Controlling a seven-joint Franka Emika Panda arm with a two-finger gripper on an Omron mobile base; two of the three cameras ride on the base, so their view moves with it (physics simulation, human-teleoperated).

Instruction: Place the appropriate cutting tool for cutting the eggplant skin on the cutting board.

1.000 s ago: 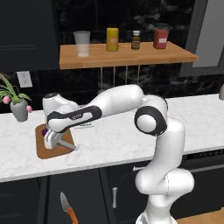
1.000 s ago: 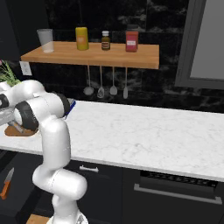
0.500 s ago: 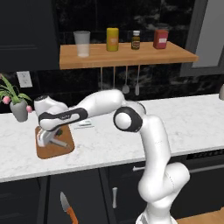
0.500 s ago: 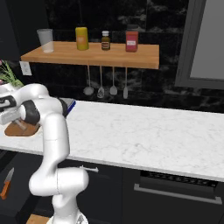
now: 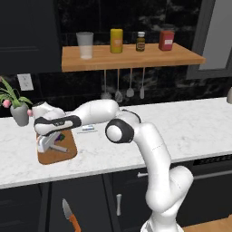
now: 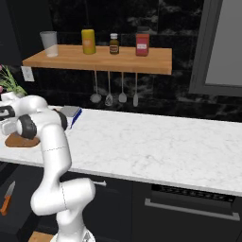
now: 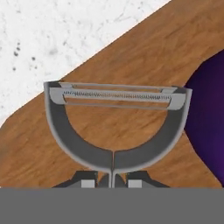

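The arm stretches far toward nine o'clock, elbow bent. Its gripper (image 5: 45,144) points down, fingers (image 7: 87,180) closed together.

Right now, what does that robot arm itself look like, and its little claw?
The arm is glossy white, made of rounded tubular segments with dark grey discs at the joints and a black band near the wrist. The gripper ends in two small dark grey finger tips. No cables are visible.

One cutting board (image 5: 56,154) on the desk (image 5: 190,122); one peeler (image 7: 114,124); one eggplant (image 7: 209,113); one orange-handled knife (image 5: 70,216); four containers on the shelf (image 5: 131,57); four utensils hanging below it; one potted plant (image 5: 16,105).
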